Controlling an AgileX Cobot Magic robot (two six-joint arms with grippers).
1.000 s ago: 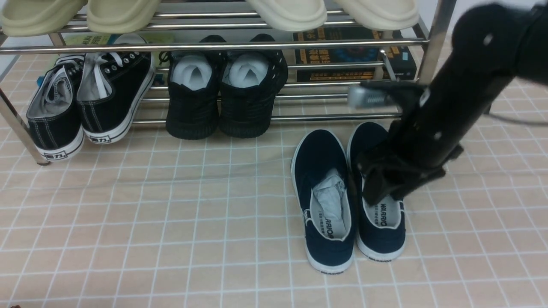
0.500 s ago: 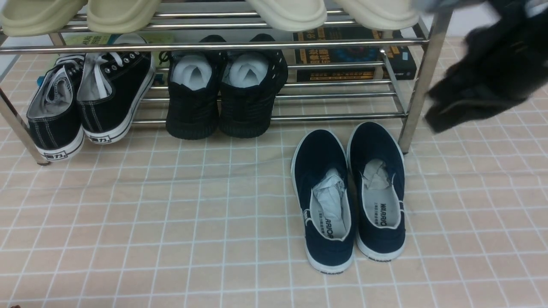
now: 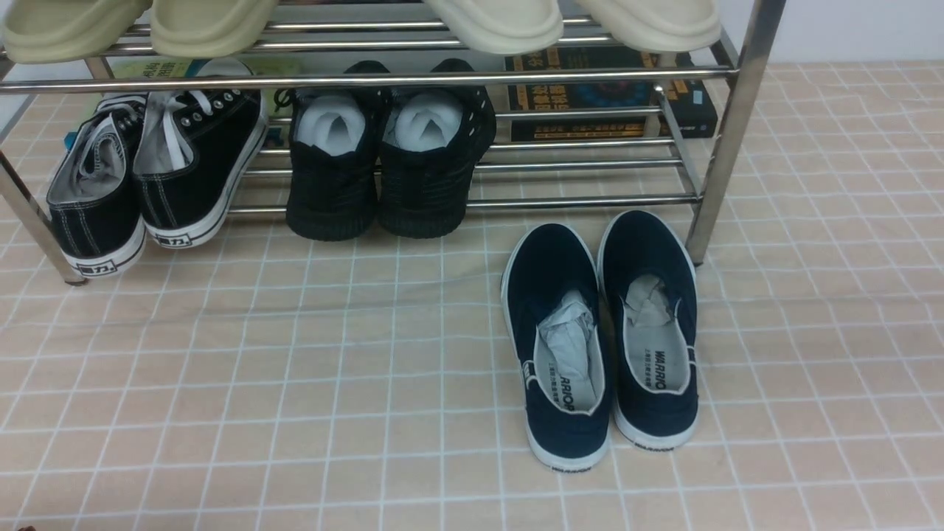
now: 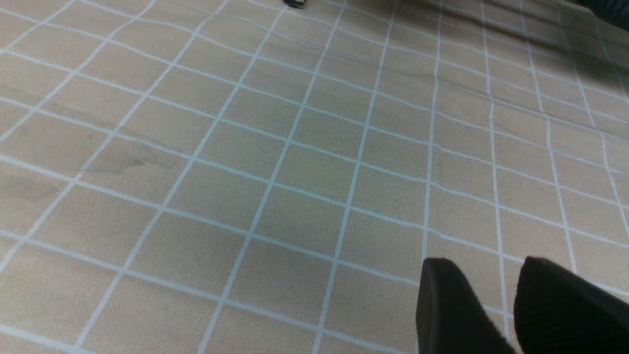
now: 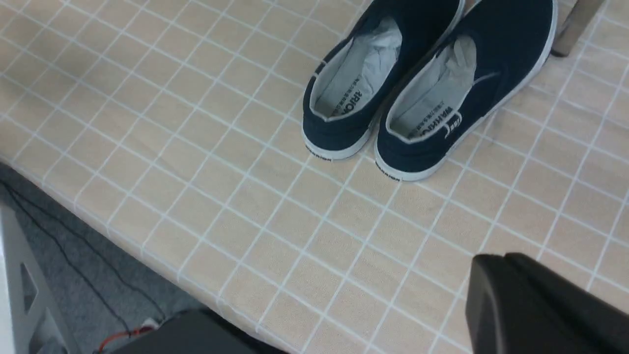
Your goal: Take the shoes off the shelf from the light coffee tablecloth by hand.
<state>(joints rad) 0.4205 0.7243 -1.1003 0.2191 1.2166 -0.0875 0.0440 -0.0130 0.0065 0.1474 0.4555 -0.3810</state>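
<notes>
On beige gridded cloth [image 3: 369,332], navy canvas shoes [image 3: 557,265]; right fingers [image 5: 521,305] clenched, left fingers [image 4: 449,305] parted.

Spread across most of the front view: tan gridded cloth [image 3: 280,413], bearing navy shoes [image 3: 564,332] at right of centre. Standing across the upper part, silver rack [image 3: 590,200]; black sneakers [image 3: 177,169] and black shoes [image 3: 428,177] on its lower tier, pale clogs [image 3: 494,22] above.

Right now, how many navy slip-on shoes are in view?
2: the left shoe and the right shoe, side by side on the tan tablecloth, in front of the rack.
</notes>
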